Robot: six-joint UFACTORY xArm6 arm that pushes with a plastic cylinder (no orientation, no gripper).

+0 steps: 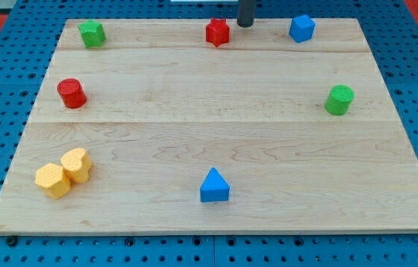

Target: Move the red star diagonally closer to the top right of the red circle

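- At the view's top edge, slightly right of centre, the dark rod is seen coming down onto the wooden table (216, 126), and my tip (245, 25) is placed near the table's far edge.
- No fingers are carried by this arm, only the straight rod; nothing is gripped or held by it.
- Just to the view's left of my tip, and slightly lower, the red star (217, 33) is found; the two are close, but whether they touch cannot be told.
- To the view's right of my tip, at about the same height in the view, the blue block (302, 28) with angled faces is set, apart from the rod.
- Far to the view's left of my tip, near the table's top left corner, the green block (90, 33) of star-like outline is seen.
- Well below and far left of my tip, the red circle (71, 93) is stood upright as a short cylinder near the table's left edge, well apart from the red star.
- Below and to the right of my tip, the green cylinder (339, 99) is placed near the right edge.
- Far below my tip, near the bottom edge, the blue triangle (214, 186) is seen.
- At the bottom left, two yellow blocks (64, 173) are set touching each other; their exact shapes cannot be made out with certainty.
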